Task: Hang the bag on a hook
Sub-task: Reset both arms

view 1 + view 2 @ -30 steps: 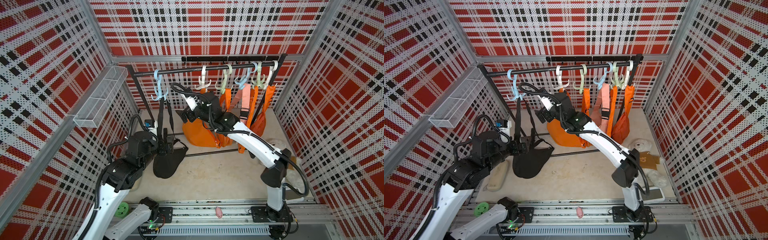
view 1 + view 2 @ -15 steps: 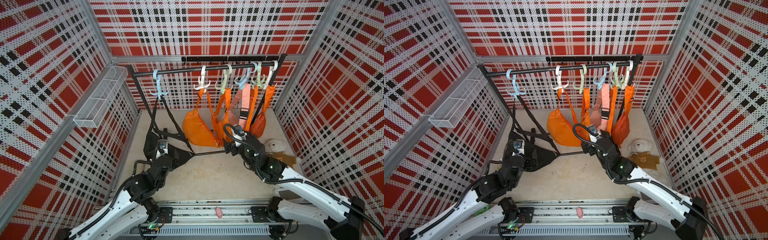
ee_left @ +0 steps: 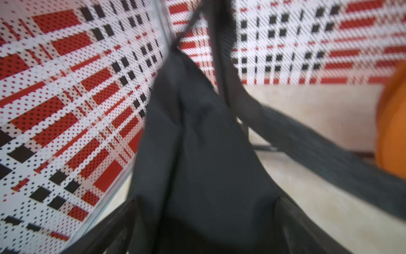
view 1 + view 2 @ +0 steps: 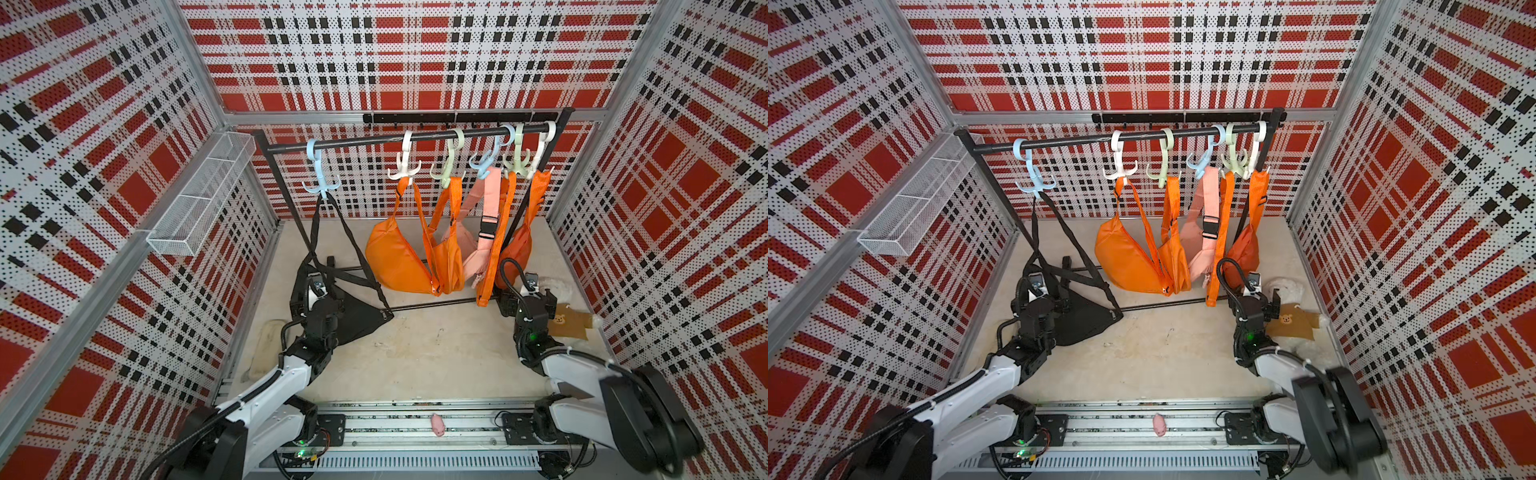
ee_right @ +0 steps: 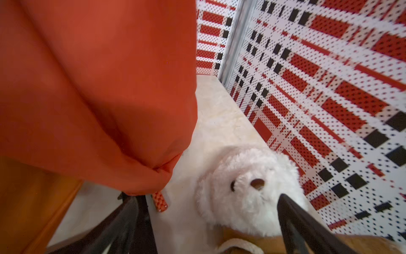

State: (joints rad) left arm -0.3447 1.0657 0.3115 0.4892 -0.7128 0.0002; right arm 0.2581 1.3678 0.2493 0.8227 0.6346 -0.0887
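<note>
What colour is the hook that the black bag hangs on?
Light blue. The hook holding the black bag shows best in both top views.

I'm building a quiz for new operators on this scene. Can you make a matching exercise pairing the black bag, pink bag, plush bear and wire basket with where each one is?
Things:
1. black bag
2. pink bag
3. plush bear
4. wire basket

Places:
A. lying on the floor, on no hook
B. mounted on a side wall
C. hanging from the blue hook set apart from the rest
D. hanging among the orange bags

Pairs: 1-C, 2-D, 3-A, 4-B
</note>
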